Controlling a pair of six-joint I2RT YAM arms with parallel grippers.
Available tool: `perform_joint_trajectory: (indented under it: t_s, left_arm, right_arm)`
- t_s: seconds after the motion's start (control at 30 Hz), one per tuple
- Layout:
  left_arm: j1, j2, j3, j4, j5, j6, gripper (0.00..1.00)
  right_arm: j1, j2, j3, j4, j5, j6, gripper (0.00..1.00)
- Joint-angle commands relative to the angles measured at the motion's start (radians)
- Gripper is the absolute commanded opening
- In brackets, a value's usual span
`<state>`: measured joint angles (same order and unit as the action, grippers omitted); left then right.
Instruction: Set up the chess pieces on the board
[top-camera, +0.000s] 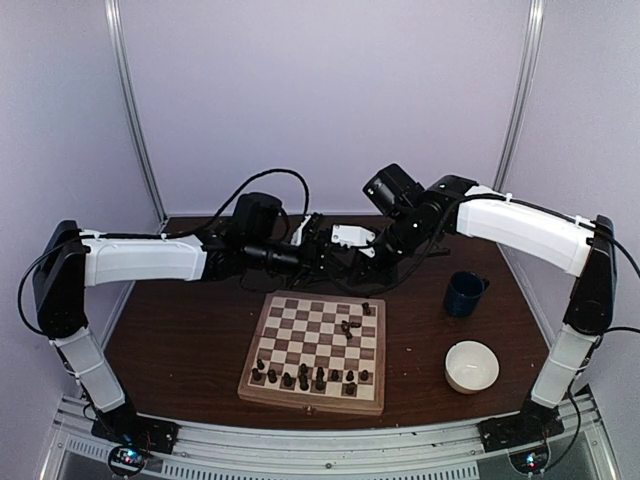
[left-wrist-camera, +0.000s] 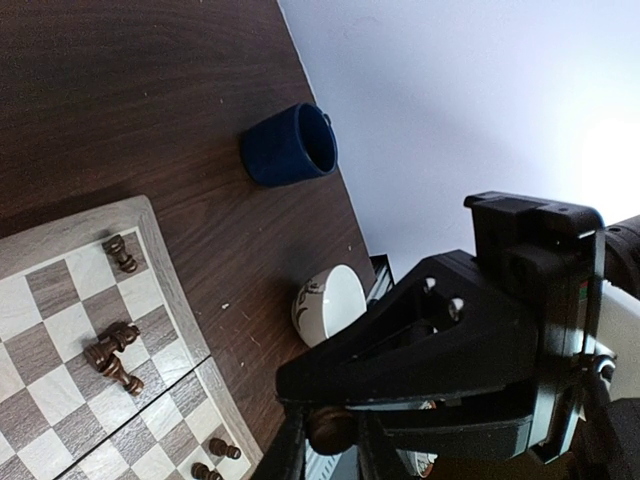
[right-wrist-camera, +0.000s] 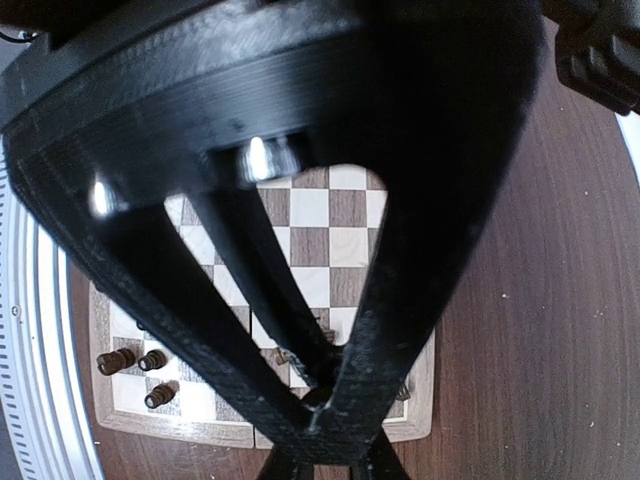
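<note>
The board (top-camera: 310, 400) lies in the middle of the table. A row of dark chess pieces (top-camera: 305, 378) stands along its near edge, and a few more (top-camera: 350, 326) sit or lie toward its far right. Both grippers meet in the air beyond the board's far edge. In the left wrist view, my left gripper (left-wrist-camera: 330, 455) has its fingers against both sides of a round brown chess piece (left-wrist-camera: 332, 428). The black tip of my right gripper (left-wrist-camera: 300, 385) reaches the same spot. My right gripper (right-wrist-camera: 322, 400) is shut, with a small dark rounded bit at its tips, above the board (right-wrist-camera: 180, 428).
A dark blue mug (top-camera: 464, 293) stands right of the board and a white bowl (top-camera: 471, 365) sits nearer the front right. The left wrist view shows both the mug (left-wrist-camera: 290, 145) and the bowl (left-wrist-camera: 330, 303). Pale walls and metal posts enclose the table.
</note>
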<state>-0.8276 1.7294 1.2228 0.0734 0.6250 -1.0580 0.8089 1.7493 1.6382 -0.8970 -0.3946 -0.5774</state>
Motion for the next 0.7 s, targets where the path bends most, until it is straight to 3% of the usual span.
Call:
perform_joint_trajectory:
  t_s: [0.0,0.33,0.53,0.67]
  left_arm:
    - [-0.002,0.027,0.018,0.077,0.023,-0.019,0.15]
    - [0.008,-0.005,-0.03,0.131,0.005,-0.022,0.09]
    - [0.041,-0.061,-0.098,0.218,-0.014,-0.015,0.07]
    - [0.053,-0.092,-0.122,0.251,-0.026,0.009,0.07]
  right_arm:
    - [0.015,-0.006,0.029,0.012,-0.006,-0.007,0.12]
    - [0.011,-0.017,0.035,0.022,-0.004,0.016,0.19]
    - [-0.029,-0.046,0.032,0.023,-0.058,0.057,0.36]
    - [-0.129,-0.085,0.008,0.031,-0.235,0.123,0.47]
